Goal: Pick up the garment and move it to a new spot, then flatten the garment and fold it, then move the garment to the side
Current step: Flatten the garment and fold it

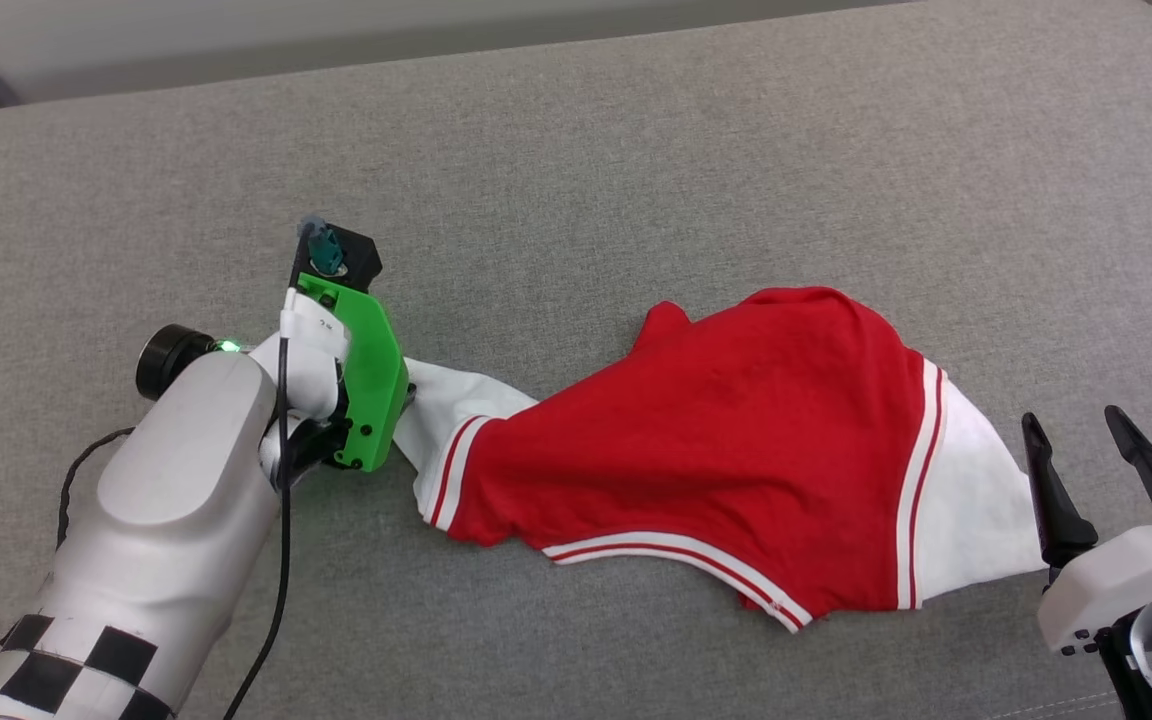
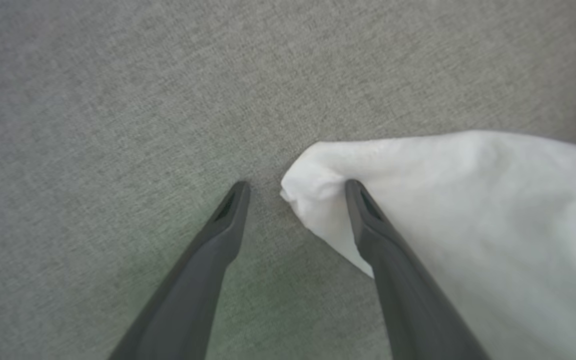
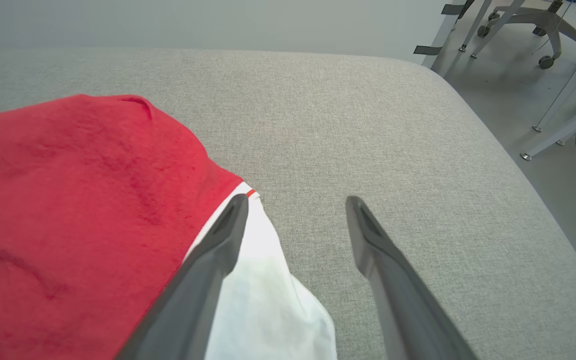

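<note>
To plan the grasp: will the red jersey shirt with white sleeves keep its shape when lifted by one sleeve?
Probably not: the red jersey shirt lies crumpled with soft folds, so it should hang limp. It looks thin, likely light for its size. Pushed over the grey woven cushion, it would probably bunch rather than slide.

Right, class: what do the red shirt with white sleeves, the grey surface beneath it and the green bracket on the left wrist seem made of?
Red shirt with white sleeves: soft matte cloth, it creases and drapes.
Grey surface: woven fabric, fine speckled weave, rounded edge suggests padding.
Green bracket: probably rigid plastic, smooth flat faces.
</note>
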Available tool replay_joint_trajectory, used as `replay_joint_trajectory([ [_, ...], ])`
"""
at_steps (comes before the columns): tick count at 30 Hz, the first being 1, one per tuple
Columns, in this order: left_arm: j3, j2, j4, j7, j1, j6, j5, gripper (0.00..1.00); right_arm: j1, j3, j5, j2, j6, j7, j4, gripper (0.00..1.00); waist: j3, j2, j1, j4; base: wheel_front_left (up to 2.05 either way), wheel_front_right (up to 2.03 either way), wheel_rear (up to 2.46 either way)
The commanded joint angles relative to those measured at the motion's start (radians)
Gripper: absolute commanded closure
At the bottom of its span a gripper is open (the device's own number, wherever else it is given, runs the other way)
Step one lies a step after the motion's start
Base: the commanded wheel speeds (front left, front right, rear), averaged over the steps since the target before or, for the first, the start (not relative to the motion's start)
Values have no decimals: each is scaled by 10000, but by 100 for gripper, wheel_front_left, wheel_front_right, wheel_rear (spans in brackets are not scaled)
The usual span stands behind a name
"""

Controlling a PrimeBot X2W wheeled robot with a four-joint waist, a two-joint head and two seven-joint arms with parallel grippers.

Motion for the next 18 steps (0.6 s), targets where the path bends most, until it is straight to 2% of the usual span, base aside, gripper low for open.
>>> replay_joint_trajectory([
  [1,-243,45,273,183,31,-21,45,0,-173,39,6,-52,-7,-99,53,0,101,0,0,-99,0,0,0],
  [2,-348,19,340,310,83,-32,-54,0,-180,46,14,-57,-7,-121,72,0,112,0,0,-110,0,0,0],
  [3,-446,-24,393,467,150,-41,-224,15,-189,48,24,-57,-7,-146,96,0,122,0,0,-117,0,0,0],
  [4,-522,-55,397,572,201,-47,-369,72,-196,45,33,-53,-7,-164,114,0,127,0,0,-120,0,0,0],
  [5,-631,-74,345,664,257,-51,-555,100,-203,30,42,-45,-7,-184,136,0,129,0,0,-114,0,0,0],
  [10,-704,152,159,185,338,-56,-989,100,-168,-57,28,-32,-7,-191,278,0,-18,0,0,24,0,0,0],
  [18,199,614,-307,-1833,652,104,-1388,100,72,-232,31,-193,-7,21,424,0,-693,0,0,687,0,0,0],
])
